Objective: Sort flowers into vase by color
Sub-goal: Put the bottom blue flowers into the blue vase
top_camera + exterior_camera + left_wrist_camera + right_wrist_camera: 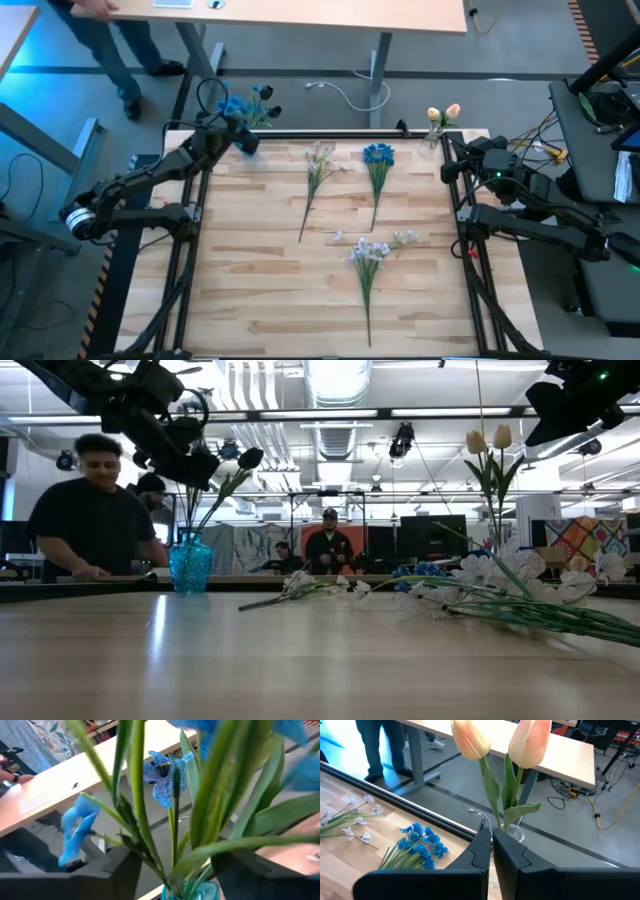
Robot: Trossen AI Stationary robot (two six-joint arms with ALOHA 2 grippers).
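Hidden from me: in the left wrist view the blue vase (192,891) is cut off to a sliver of rim under a blur of stems, and the tulip vase (512,832) shows only as a glint behind my right fingers.
Hard to read: from above, the left gripper (243,137) overlaps the blue irises (243,105), so I cannot place its fingertips exactly.
Left gripper: at the table's far left corner over the blue vase; in the wrist view I see its fingers (125,870) spread wide either side of the iris stems, which pass between them, and I cannot tell whether they touch.
Right gripper (491,842): at the far right corner, fingers pressed together with nothing between them, just in front of the peach tulips (502,742).
Flowers on the table: one white-lilac sprig (318,170) and one blue sprig (378,160) side by side at the far middle, another white-lilac sprig (370,255) nearer me.
Room: a person (95,510) stands behind the table.
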